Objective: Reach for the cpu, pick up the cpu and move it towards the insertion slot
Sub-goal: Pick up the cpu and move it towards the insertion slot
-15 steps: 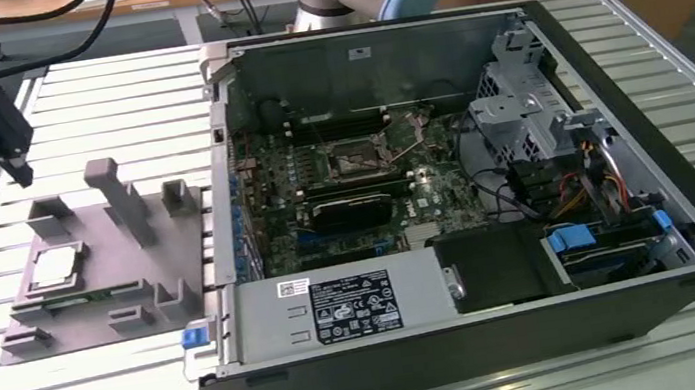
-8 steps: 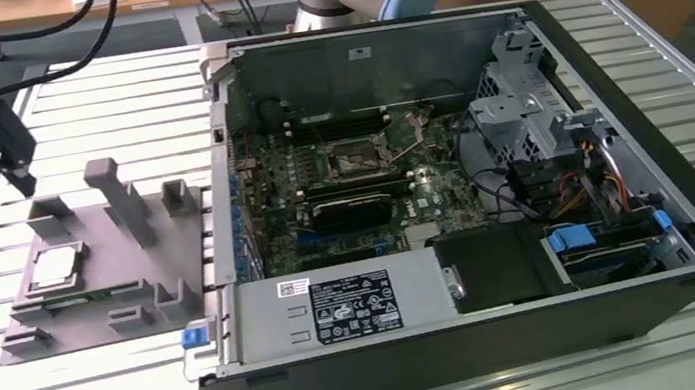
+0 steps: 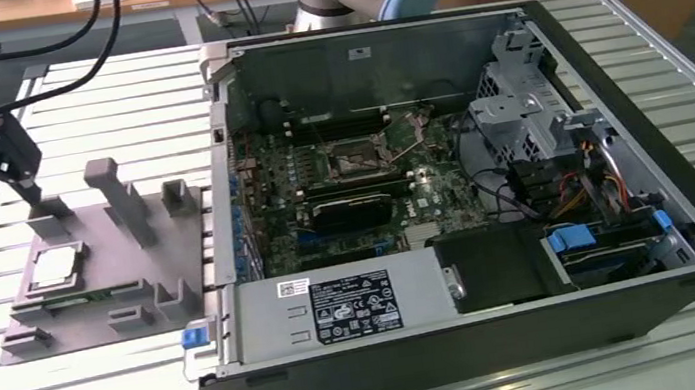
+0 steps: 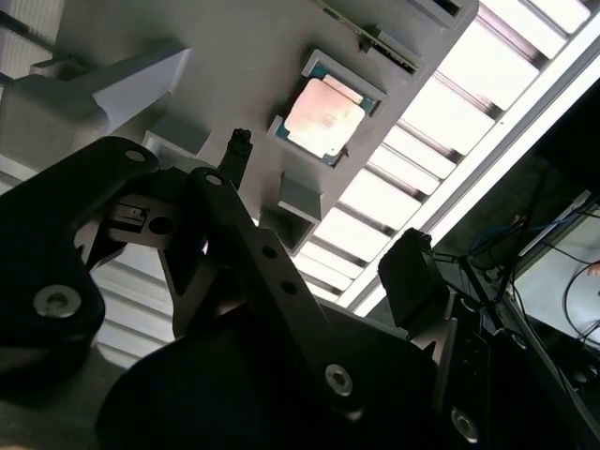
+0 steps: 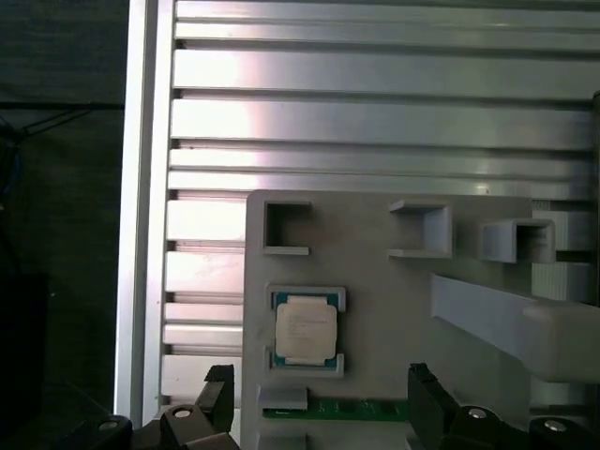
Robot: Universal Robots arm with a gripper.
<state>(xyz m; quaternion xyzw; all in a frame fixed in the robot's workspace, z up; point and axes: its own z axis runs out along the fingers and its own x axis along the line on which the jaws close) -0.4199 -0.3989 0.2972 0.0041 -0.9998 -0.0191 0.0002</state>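
Note:
The cpu [image 3: 57, 265] is a small silver-topped square chip lying flat in a recess of the grey fixture [image 3: 116, 276], at the exterior view's left. Both wrist views show the cpu [image 5: 306, 328] [image 4: 324, 114] seated between low grey walls. My gripper [image 3: 23, 182] hangs above the fixture's far end, short of the chip. It is open with nothing in it, and its dark fingers [image 5: 217, 389] stand wide apart near the chip. The insertion slot [image 3: 354, 157] is a square socket with a dark centre on the motherboard inside the case.
The open computer case [image 3: 666, 163] takes up the middle and right of the slatted aluminium table [image 3: 78, 89]. A tall grey post rises from the fixture beside the chip. A green memory strip [image 5: 328, 410] lies in the fixture next to the chip's recess. Cables and a drive cage [image 3: 519, 122] crowd the case's right side.

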